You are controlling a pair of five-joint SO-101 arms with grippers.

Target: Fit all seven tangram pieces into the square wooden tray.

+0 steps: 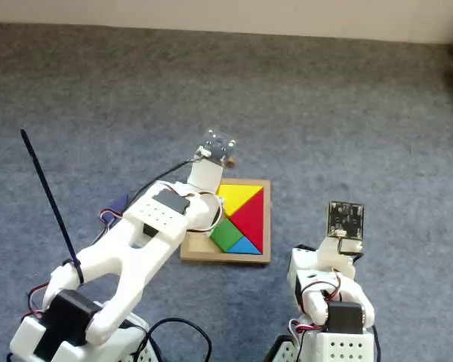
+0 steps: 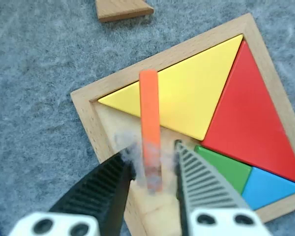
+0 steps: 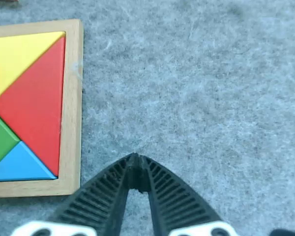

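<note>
**Jaws of left arm open around orange piece over tray**

Tray (image 1: 226, 258) lies just below the centre of the high view on the grey desk (image 1: 347, 105). Four pieces lie flat in it. A yellow triangle (image 1: 240, 197) runs along its upper edge and a red triangle (image 1: 251, 219) sits against its right edge. A green piece (image 1: 226, 235) lies below the middle, and a blue triangle (image 1: 244, 245) touches green and red at the lower edge. The left wrist view shows bare tray floor (image 2: 108, 123) beside one of the yellow triangle's short sides.

The left arm (image 1: 136, 249) comes in from the lower left of the frame and ends over the tray's upper left part. The left gripper (image 2: 152, 157) has its jaws opening, one on each side of an orange piece (image 2: 149, 113), which stands on edge. The piece's free end lies across the yellow triangle's edge. The end between the jaws is blurred, so I cannot tell whether it touches the tray floor or hangs just above it.

A plain wooden piece (image 2: 123, 9) lies on the desk outside the tray, near the corner by the yellow triangle.

The right arm (image 1: 328, 279) sits at the lower right of the frame, right of the tray and apart from it. The right gripper (image 3: 137, 160) has its jaws closed tip to tip with nothing between them, over the desk near the rim by red and blue.

A thin black rod (image 1: 49, 196) slants across the left of the high view.
</note>
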